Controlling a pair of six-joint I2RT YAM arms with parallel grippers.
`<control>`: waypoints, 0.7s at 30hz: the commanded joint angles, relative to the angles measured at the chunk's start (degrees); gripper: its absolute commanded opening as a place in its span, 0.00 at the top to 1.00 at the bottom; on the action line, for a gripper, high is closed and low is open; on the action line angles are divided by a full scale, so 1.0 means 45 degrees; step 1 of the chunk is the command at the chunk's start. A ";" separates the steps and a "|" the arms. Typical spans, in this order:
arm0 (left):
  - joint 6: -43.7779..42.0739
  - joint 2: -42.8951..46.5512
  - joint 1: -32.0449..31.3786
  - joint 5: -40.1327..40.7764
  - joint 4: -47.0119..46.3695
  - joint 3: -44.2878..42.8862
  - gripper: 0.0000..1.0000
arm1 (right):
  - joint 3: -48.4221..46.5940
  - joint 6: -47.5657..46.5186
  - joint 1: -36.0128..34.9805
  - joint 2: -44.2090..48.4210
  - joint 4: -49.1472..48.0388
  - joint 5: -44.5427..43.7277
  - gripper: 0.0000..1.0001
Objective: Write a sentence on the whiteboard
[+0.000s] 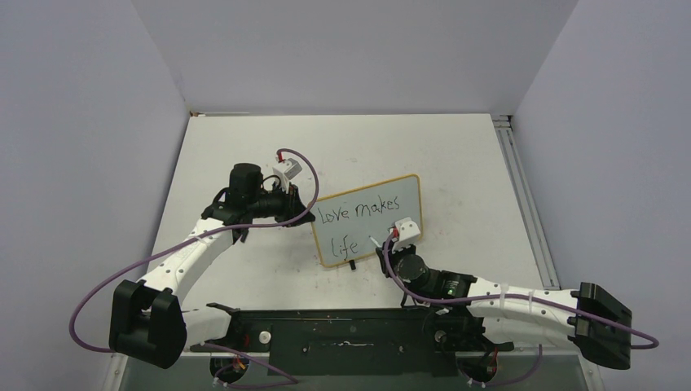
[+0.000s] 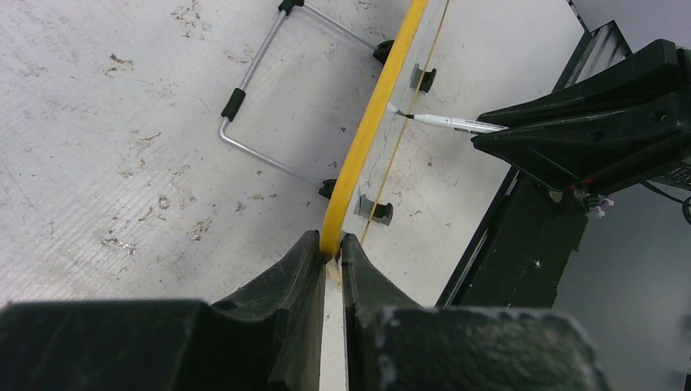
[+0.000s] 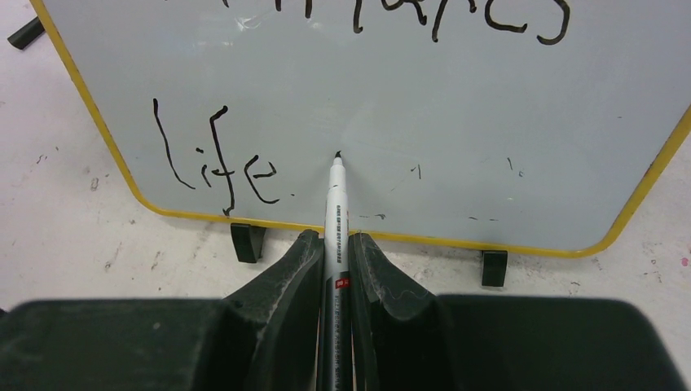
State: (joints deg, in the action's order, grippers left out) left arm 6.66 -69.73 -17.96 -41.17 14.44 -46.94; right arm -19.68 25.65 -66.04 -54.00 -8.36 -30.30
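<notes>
At the near edge of the table, where the two arm bases sit, the right arm reaches forward to the board. The right gripper (image 3: 332,244) has its black fingers pressed onto a slim white marker with a black tip (image 3: 336,195), the barrel running up between them. The marker's tip meets the board's lower half, just right of the word "life".

The small rectangular whiteboard with a pale grey surface and a rounded yellow frame (image 3: 456,122) stands upright near the middle of the scuffed white tabletop (image 1: 456,163). Its writing face is towards the near side and its right end is turned a little farther away. It rests on two small black feet (image 3: 247,242) along its bottom edge. The thin black handwritten sentence (image 1: 358,212) reads "Love makes" on the upper line and "life" below it at the left.

At the board's left end, the left gripper (image 2: 332,244) pinches the yellow frame, one finger on each face. Behind the board, a bent grey wire stand with black sleeves (image 2: 253,122) lies on the table on the far side.
</notes>
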 commanded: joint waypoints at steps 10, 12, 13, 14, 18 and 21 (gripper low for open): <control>-0.0073 -0.0056 -0.0014 0.0150 0.0083 -0.0467 1.00 | 0.0027 0.0704 0.0105 0.0005 0.0450 -0.0812 0.95; -0.0055 -0.0041 -0.0019 0.0137 0.0063 -0.0468 1.00 | 0.0101 0.0804 0.0094 0.0096 0.0517 -0.0808 0.95; -0.0053 -0.0032 -0.0017 0.0139 0.0062 -0.0468 1.00 | 0.0114 0.0863 0.0089 0.0104 0.0557 -0.0773 0.95; -0.0053 -0.0031 -0.0014 0.0127 0.0061 -0.0465 1.00 | 0.0135 0.0921 0.0096 0.0090 0.0594 -0.0715 0.95; -0.0043 -0.0057 -0.0014 0.0125 0.0027 -0.0464 1.00 | 0.0222 0.1185 0.0101 -0.0141 0.0632 -0.0423 0.95; -0.0034 -0.0061 -0.0014 0.0130 0.0027 -0.0449 1.00 | 0.0305 0.1436 0.0087 -0.0301 0.0654 -0.0262 0.95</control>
State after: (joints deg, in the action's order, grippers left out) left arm 6.76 -69.78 -17.96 -41.19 14.41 -46.94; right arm -19.42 29.87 -65.98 -54.04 -5.82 -31.64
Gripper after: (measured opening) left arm 0.094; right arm 0.150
